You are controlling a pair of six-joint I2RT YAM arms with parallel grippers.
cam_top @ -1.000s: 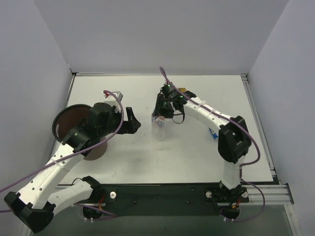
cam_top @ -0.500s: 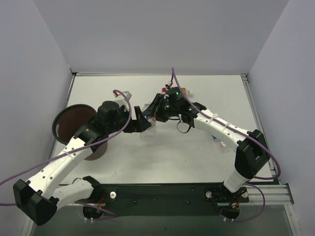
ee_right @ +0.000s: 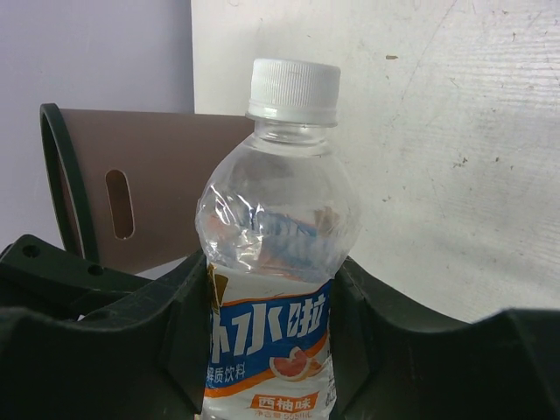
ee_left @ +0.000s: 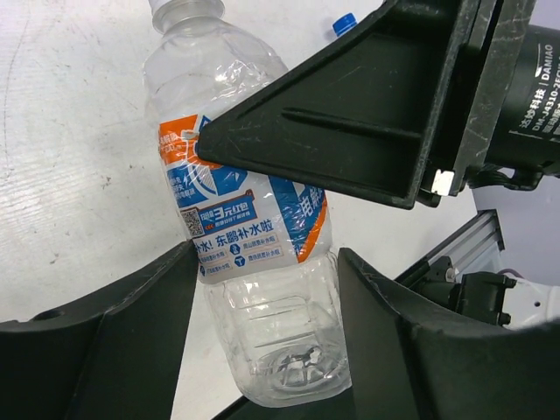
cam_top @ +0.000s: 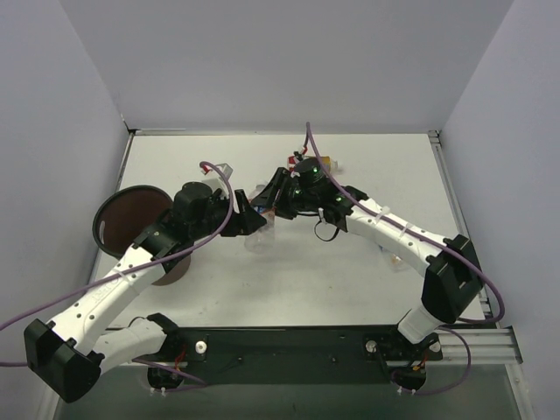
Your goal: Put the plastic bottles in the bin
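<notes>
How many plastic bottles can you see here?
3. A clear bottle sits between the left end effector and right end effector; a red-and-yellow bottle lies behind them; a blue-capped bottle lies nearer, rightward. Others may be hidden.

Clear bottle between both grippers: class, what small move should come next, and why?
Probably close the left gripper firmly on the lower body of the clear bottle. The right gripper clamps its upper part, the left fingers flank it, contact unclear, and the bin sits on the left arm's side.

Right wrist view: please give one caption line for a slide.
Right gripper holds a clear white-capped bottle, brown bin behind.
</notes>
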